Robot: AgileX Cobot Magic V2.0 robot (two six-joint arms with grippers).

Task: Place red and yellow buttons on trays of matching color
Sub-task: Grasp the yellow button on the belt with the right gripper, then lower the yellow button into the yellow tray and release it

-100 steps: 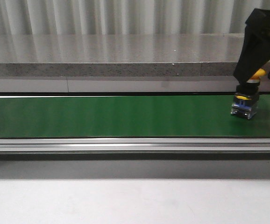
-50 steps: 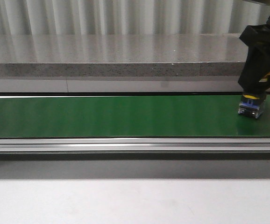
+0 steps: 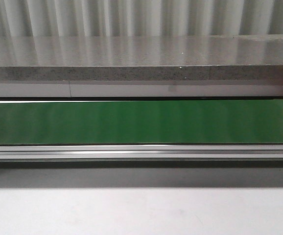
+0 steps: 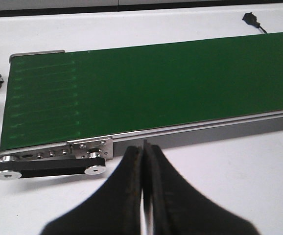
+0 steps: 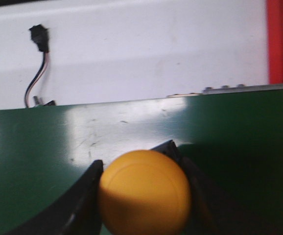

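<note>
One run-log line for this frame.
right hand: shut on yellow button | left hand: shut, empty | green belt: bare in front view

No text, label, brand, number or sign can be read in any view. The belt point(image 3: 141, 122) is plain green, and the yellow button point(image 5: 145, 192) between the right gripper's fingers has a bare cap with no marking. The belt's metal end bracket point(image 4: 90, 148), just ahead of the left gripper's tips, shows only screws, with no lettering. The red strip point(image 5: 282, 41) beyond the belt edge carries no print.
</note>
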